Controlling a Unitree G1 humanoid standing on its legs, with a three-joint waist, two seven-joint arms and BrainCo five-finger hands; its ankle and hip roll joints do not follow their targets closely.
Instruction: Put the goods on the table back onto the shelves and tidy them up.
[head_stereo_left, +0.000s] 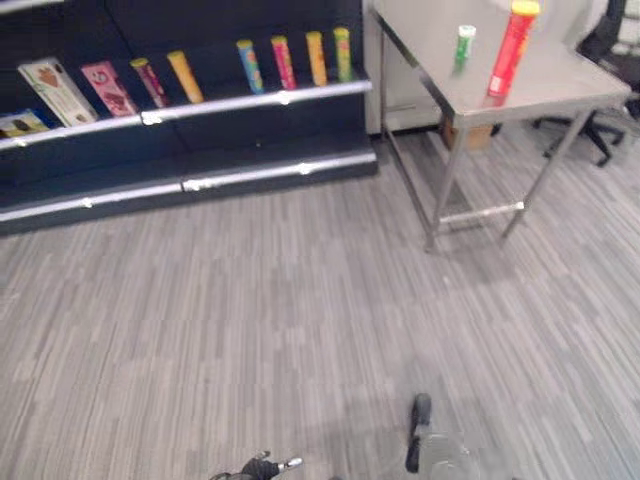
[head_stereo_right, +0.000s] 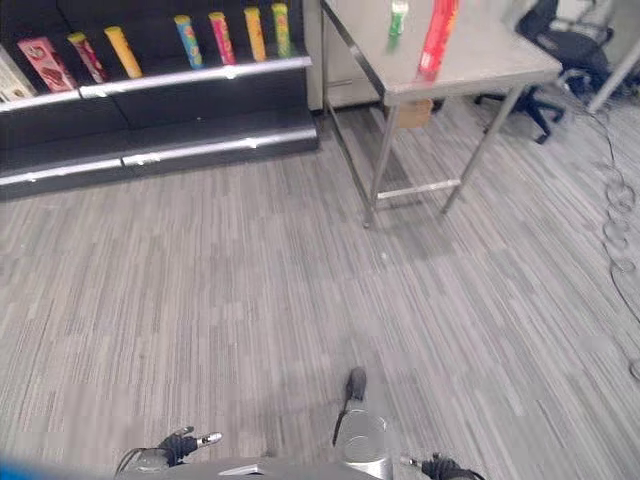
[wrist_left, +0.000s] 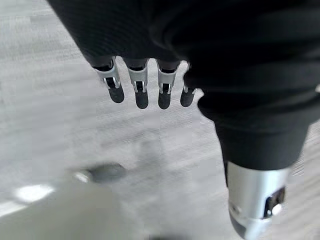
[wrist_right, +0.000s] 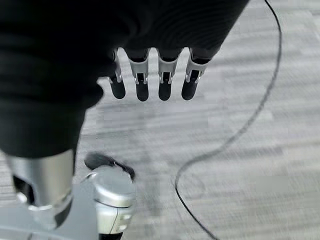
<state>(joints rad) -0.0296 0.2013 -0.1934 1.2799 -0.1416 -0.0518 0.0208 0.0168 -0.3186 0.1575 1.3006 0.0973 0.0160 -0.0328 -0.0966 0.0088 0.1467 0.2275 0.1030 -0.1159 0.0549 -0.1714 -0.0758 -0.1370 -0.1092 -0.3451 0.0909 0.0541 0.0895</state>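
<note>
A tall red tube with a yellow lid (head_stereo_left: 511, 50) and a small green can (head_stereo_left: 465, 45) stand upright on the steel table (head_stereo_left: 545, 90) at the far right. To its left, the dark shelf unit (head_stereo_left: 250, 103) carries several colourful tubes (head_stereo_left: 283, 62) and flat boxes (head_stereo_left: 55, 90) on its upper rail. My left hand (wrist_left: 141, 92) hangs over the grey floor with straight fingers and holds nothing. My right hand (wrist_right: 142, 86) hangs the same way, open and empty. Both hands are far from the table and the shelves.
A wide stretch of grey striped floor lies between me and the shelves and table. A cardboard box (head_stereo_left: 470, 135) sits behind the table's legs. A black office chair (head_stereo_right: 555, 45) stands beyond the table at the right.
</note>
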